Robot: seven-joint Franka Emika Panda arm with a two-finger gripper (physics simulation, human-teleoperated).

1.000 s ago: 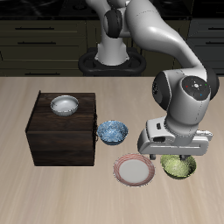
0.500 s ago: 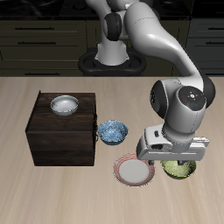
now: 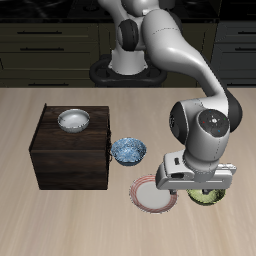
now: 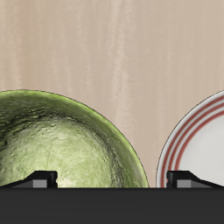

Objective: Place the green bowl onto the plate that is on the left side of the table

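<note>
Approach step, by my reading: outside, the gripper (image 3: 200, 186) hangs low over the green bowl (image 3: 209, 195), just beside the plate (image 3: 152, 196). Wrist camera: fingers spread wide, empty; next, straddle the bowl's rim and close.

One camera hangs in front of me and above, looking down across the tabletop (image 3: 40, 210) toward my base — far enough off to take in most of my arm. The other rides at my wrist, facing straight down, very near the wood, my fingers (image 4: 42, 178) edging its frame. Both views share the green bowl (image 4: 61, 144) and the plate (image 4: 199, 144) beside it.
</note>
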